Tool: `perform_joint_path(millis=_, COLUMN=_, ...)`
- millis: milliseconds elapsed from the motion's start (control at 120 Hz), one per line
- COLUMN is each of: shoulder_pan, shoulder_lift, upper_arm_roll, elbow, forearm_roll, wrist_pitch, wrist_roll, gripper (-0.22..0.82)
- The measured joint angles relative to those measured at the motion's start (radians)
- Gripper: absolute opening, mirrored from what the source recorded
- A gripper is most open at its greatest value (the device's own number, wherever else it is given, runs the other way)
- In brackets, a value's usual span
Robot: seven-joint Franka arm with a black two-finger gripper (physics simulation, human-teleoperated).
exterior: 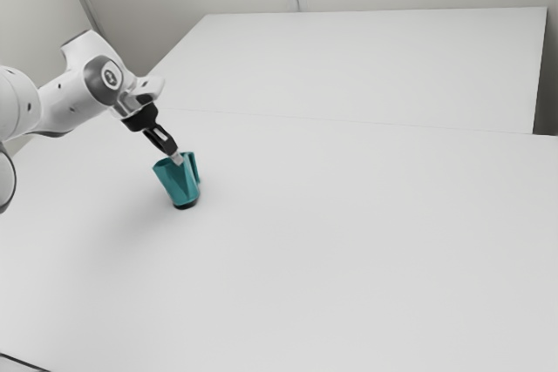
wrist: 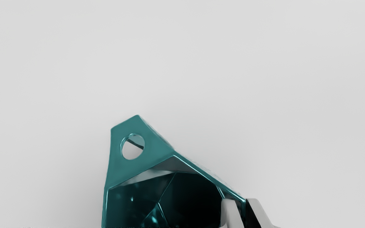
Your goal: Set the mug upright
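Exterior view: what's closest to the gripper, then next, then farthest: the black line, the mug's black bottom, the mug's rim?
1. Mug's rim, right at the gripper.
2. Mug's black bottom, below the rim.
3. Black line, the exterior view's lower left corner.

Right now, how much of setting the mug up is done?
The mug already has its open top up and dark bottom down, so it looks mostly done. My hand pinches its wall, one finger inside, one outside. Left: getting it flat on the table if it isn't (I can't tell), then letting go.
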Motion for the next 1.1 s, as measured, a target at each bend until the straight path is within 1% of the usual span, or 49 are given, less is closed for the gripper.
perform_joint_path(millis=117, shoulder_pan=-0.008, shoulder_lift=-0.001, upper_arm_roll=-0.001, elbow=0.014, forearm_roll=0.019, wrist_pitch=-0.005, wrist_roll=-0.046, gripper=0.15)
perform_joint_path(millis=183, shoulder_pan=-0.010, shoulder_lift=-0.006, upper_arm_roll=-0.001, elbow=0.024, forearm_roll=0.024, wrist_pitch=-0.008, wrist_roll=-0.070, gripper=0.27)
perform_joint_path(millis=267, shoulder_pan=-0.012, shoulder_lift=-0.016, upper_arm_roll=-0.001, elbow=0.032, forearm_roll=0.027, wrist_pitch=-0.011, wrist_roll=-0.097, gripper=0.38)
perform_joint_path(millis=367, shoulder_pan=-0.017, shoulder_lift=-0.043, upper_arm_roll=-0.001, elbow=0.038, forearm_roll=0.028, wrist_pitch=-0.013, wrist_roll=-0.126, gripper=0.46)
perform_joint_path(millis=433, shoulder_pan=-0.025, shoulder_lift=-0.069, upper_arm_roll=0.009, elbow=0.037, forearm_roll=0.031, wrist_pitch=-0.015, wrist_roll=-0.143, gripper=0.50)
perform_joint_path(millis=517, shoulder_pan=-0.089, shoulder_lift=-0.109, upper_arm_roll=0.087, elbow=0.032, forearm_roll=0.056, wrist_pitch=-0.016, wrist_roll=-0.162, gripper=0.54)
perform_joint_path(millis=592, shoulder_pan=-0.115, shoulder_lift=-0.145, upper_arm_roll=0.113, elbow=0.032, forearm_roll=0.106, wrist_pitch=-0.019, wrist_roll=-0.177, gripper=0.56)
perform_joint_path(millis=700, shoulder_pan=-0.121, shoulder_lift=-0.189, upper_arm_roll=0.120, elbow=0.033, forearm_roll=0.178, wrist_pitch=-0.038, wrist_roll=-0.205, gripper=0.58)
perform_joint_path(millis=850, shoulder_pan=-0.122, shoulder_lift=-0.265, upper_arm_roll=0.120, elbow=0.034, forearm_roll=0.269, wrist_pitch=-0.116, wrist_roll=-0.269, gripper=0.59)
perform_joint_path(millis=958, shoulder_pan=-0.117, shoulder_lift=-0.287, upper_arm_roll=0.117, elbow=0.038, forearm_roll=0.297, wrist_pitch=-0.160, wrist_roll=-0.309, gripper=0.60)
perform_joint_path(millis=1100, shoulder_pan=-0.110, shoulder_lift=-0.293, upper_arm_roll=0.114, elbow=0.052, forearm_roll=0.310, wrist_pitch=-0.201, wrist_roll=-0.351, gripper=0.60)
